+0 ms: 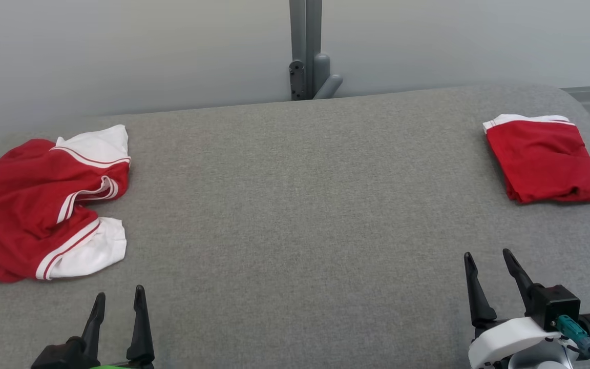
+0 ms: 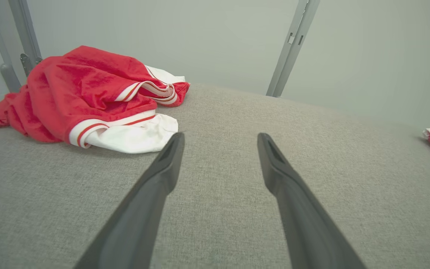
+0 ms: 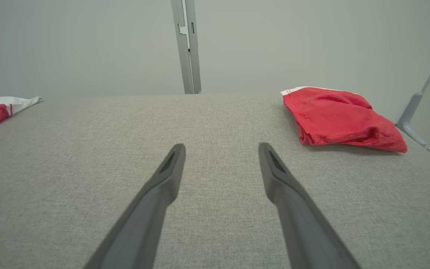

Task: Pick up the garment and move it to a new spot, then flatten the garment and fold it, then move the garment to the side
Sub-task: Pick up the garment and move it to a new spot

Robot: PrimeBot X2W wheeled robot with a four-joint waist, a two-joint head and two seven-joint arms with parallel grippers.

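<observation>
At the far left of the grey fabric worktop point(image 1: 295, 215) lies the crumpled garment point(image 1: 28, 205). It is red cloth bunched in loose folds, with two white sleeve ends edged in thin red and white stripes, one turned toward the wall and the other toward the robot. Near it, at the lower left, the left tool point(image 1: 120, 293) has its two dark fingers spread wide, holding nothing and clear of the cloth. A grey post point(image 1: 305, 51) stands behind the worktop's middle. At the lower right the right tool point(image 1: 487, 253) is also wide and empty. Beyond it, near the right edge, rests the folded garment point(image 1: 546, 161), a compact red rectangle with a white band along its far side.
</observation>
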